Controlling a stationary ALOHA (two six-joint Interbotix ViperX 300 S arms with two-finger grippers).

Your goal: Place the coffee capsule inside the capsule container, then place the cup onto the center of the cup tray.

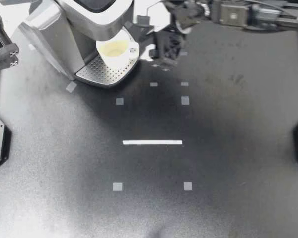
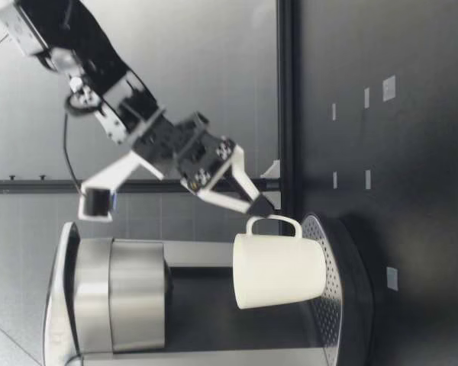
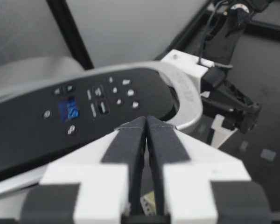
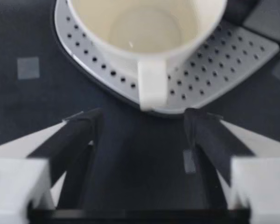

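One silver-and-black coffee machine is noted, its perforated metal cup tray bearing the white ceramic cup upright. The cup's handle is turned toward the right gripper, whose fingers are spread just short of it. The left gripper is pressed together, empty, over the control panel. Any centring nudge should be made slowly, and any withdrawal kept straight so the handle isn't clipped.

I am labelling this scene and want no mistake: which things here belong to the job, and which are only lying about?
For the job: cup standing on the cup tray, coffee machine, open right gripper near the cup's handle.
Lying about: grey tape squares, white strip.
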